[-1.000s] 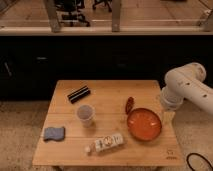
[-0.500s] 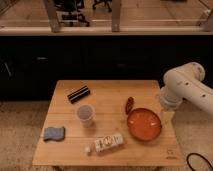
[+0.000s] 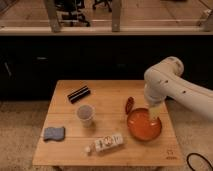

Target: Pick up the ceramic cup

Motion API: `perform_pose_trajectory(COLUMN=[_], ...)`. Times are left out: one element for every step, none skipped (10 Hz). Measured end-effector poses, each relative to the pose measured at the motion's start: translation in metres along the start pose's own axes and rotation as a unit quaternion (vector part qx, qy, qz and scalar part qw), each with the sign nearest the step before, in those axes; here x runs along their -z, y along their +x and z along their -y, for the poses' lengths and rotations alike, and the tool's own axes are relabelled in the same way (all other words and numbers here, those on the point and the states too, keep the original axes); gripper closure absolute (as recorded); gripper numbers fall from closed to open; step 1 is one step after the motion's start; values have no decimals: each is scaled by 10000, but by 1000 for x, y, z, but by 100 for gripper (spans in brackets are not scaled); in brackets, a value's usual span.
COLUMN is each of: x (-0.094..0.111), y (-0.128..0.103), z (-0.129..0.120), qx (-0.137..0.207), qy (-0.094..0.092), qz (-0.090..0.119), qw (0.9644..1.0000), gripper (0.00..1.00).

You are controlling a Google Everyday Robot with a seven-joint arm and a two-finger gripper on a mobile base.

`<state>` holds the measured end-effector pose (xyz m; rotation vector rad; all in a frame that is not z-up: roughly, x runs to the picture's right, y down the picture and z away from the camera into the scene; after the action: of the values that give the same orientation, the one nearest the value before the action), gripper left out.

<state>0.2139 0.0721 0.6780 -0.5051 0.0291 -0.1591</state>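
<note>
The ceramic cup [image 3: 85, 114] is small and whitish-grey with a dark inside. It stands upright on the wooden table [image 3: 107, 90], left of the middle. My white arm comes in from the right. Its gripper [image 3: 154, 113] hangs over the right part of the orange bowl [image 3: 142, 126], well to the right of the cup and apart from it. Nothing shows in the gripper.
A white bottle with a printed label [image 3: 106, 143] lies near the front edge. A blue sponge [image 3: 54, 133] lies at the front left, a black oblong object [image 3: 79, 93] at the back left, and a small reddish-brown item [image 3: 129, 104] beside the bowl. A dark counter stands behind the table.
</note>
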Motion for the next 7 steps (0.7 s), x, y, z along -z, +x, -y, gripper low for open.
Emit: perform_pose_trajectory(x=[1,5,10,13,18,22,26], y=[-3,-13,-29,-39,-50,-57,-62], z=[1,4,9,12,16,17,18], qx=[62,195,335,433,564,673,792], qy=[12,47,90,118,169,191,212], qz=[-13,-21,-32,-42,-57,-82,-99], qw=[10000,9998,9994,9990,9982,9975,9966], gripper=[20,20,20,20,20,20,20])
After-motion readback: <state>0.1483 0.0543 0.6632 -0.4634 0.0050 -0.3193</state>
